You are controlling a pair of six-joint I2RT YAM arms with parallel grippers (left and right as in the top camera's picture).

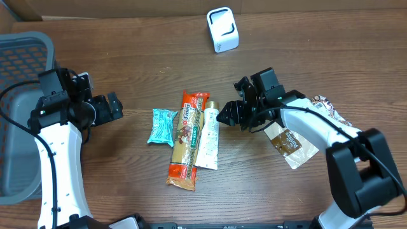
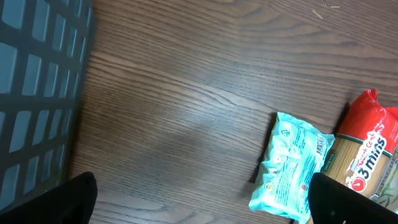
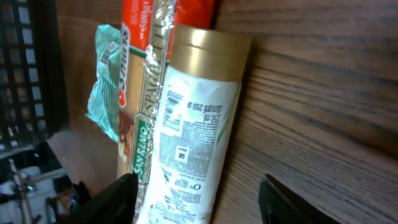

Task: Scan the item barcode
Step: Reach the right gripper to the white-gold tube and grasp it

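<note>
A white tube with a gold cap (image 1: 207,135) lies flat on the table, cap pointing away, between a long red-and-orange pasta pack (image 1: 186,140) and bare wood. My right gripper (image 1: 227,114) hovers at the cap end, open. In the right wrist view the white tube (image 3: 186,143) lies between the two fingers of the right gripper (image 3: 198,190), printed side up, and the right finger stands clear of it. The white scanner (image 1: 222,29) stands at the table's far edge. My left gripper (image 1: 114,107) is wide open left of a teal packet (image 1: 162,126), holding nothing.
A grey mesh basket (image 1: 19,108) fills the left edge. A brown snack packet (image 1: 290,143) and another wrapper (image 1: 327,108) lie under my right arm. In the left wrist view the teal packet (image 2: 291,168) sits by the right finger and the pasta pack (image 2: 367,155) beyond it.
</note>
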